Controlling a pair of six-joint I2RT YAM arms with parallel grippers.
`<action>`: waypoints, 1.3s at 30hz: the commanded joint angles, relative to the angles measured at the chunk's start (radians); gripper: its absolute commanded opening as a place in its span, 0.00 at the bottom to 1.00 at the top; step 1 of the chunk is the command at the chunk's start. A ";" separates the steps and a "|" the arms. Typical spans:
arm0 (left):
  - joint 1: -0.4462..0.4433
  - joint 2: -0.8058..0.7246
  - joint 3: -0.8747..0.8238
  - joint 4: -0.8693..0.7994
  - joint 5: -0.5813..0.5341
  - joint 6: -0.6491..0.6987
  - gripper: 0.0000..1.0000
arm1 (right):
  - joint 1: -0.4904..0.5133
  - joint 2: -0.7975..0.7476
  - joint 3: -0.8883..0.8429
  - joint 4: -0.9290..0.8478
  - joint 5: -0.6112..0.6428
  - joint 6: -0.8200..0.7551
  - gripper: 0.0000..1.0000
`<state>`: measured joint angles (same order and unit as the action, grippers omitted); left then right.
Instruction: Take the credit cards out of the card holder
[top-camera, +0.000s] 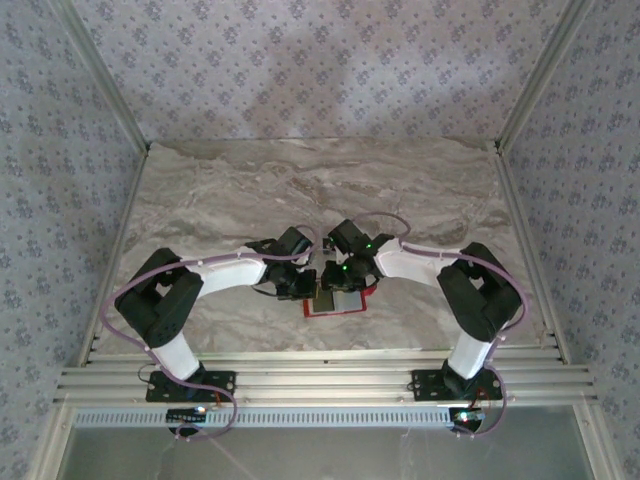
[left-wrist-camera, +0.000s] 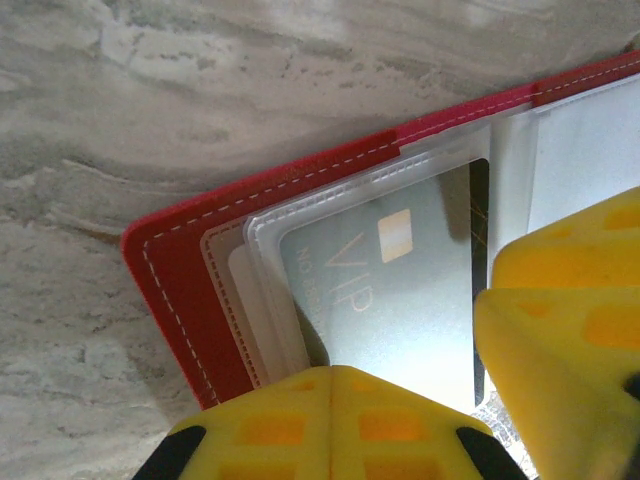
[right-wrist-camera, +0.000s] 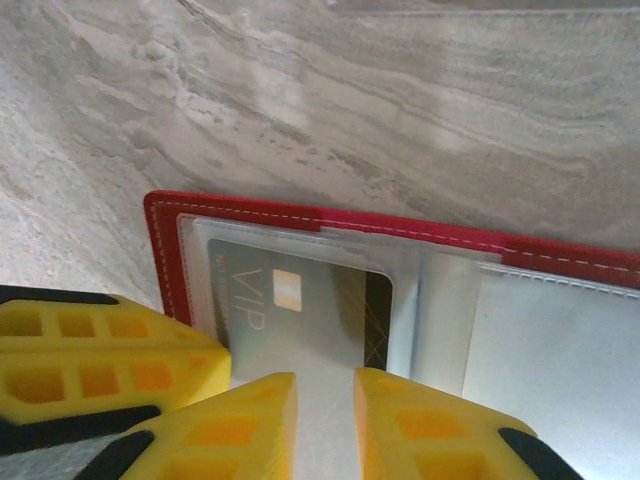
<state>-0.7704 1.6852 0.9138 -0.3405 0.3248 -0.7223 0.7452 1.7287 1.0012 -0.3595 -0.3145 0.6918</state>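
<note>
Card holder (top-camera: 340, 312) lies open and flat on the marbled table (top-camera: 300, 190). From the top cam it sits right under both grippers, w/ the left gripper (top-camera: 305, 285) over its left part and the right gripper (top-camera: 345, 280) over its middle. The two arms meet there nose to nose. Can't read jaw state from up here, too small.

Left wrist cam: the left gripper (left-wrist-camera: 332, 425) is closed, yellow fingers pressed together w/ only a seam btwn them and nothing visible in it. The red stitched corner of the holder (left-wrist-camera: 185, 290) is just ahead and to the left of the tips. A credit card (left-wrist-camera: 400, 290), pale grey w/ "VIP" and a small chip, sits directly ahead of the tips, tucked in clear sleeves (left-wrist-camera: 262, 260). A dark band runs along its right side. One finger (left-wrist-camera: 560, 330) of the right gripper crowds in just to the right.

Right wrist cam: the right gripper (right-wrist-camera: 325, 425) stands narrow, w/ a slim gap btwn its fingers (right-wrist-camera: 230, 430). The card (right-wrist-camera: 290, 320) shows through that gap and runs on ahead of the tips. Can't tell if the tips touch it. The holder's red edge (right-wrist-camera: 165, 250) is beyond and to the left. A pale panel (right-wrist-camera: 550, 340) lies ahead-right. The left gripper's yellow finger (right-wrist-camera: 90, 360) sits close on the left.
</note>
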 joint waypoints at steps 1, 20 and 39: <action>0.006 0.027 -0.015 -0.058 -0.043 0.019 0.08 | 0.005 0.021 -0.003 0.007 -0.024 0.006 0.22; 0.006 -0.018 -0.011 -0.097 -0.090 0.023 0.10 | 0.008 0.048 -0.001 -0.057 0.035 -0.011 0.22; 0.006 -0.022 -0.003 -0.108 -0.087 0.024 0.12 | 0.008 0.034 -0.001 -0.071 0.044 -0.015 0.25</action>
<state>-0.7704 1.6718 0.9138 -0.3794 0.2695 -0.7151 0.7513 1.7550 1.0004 -0.3592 -0.3103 0.6880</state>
